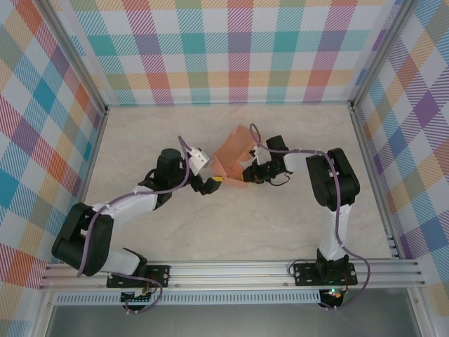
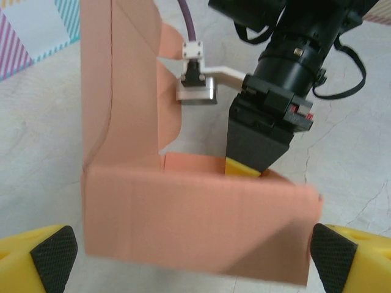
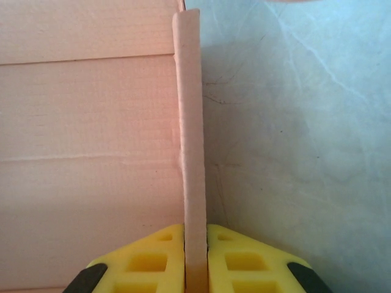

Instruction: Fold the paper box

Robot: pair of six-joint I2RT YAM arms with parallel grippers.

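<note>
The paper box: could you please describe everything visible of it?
The paper box is salmon-orange, thin, finely ribbed cardboard, partly folded, on the table near its middle. In the left wrist view a tall panel stands upright with a rounded flap beside it, and a wide panel crosses the front. The right gripper is shut on a thin upright edge beside creased panels. The left gripper is open, its fingers flanking the wide panel; contact is unclear.

No text, label, brand, number or sign can be read. The paper box (image 1: pixel 231 158) has plain salmon-orange faces with no print on them.
</note>
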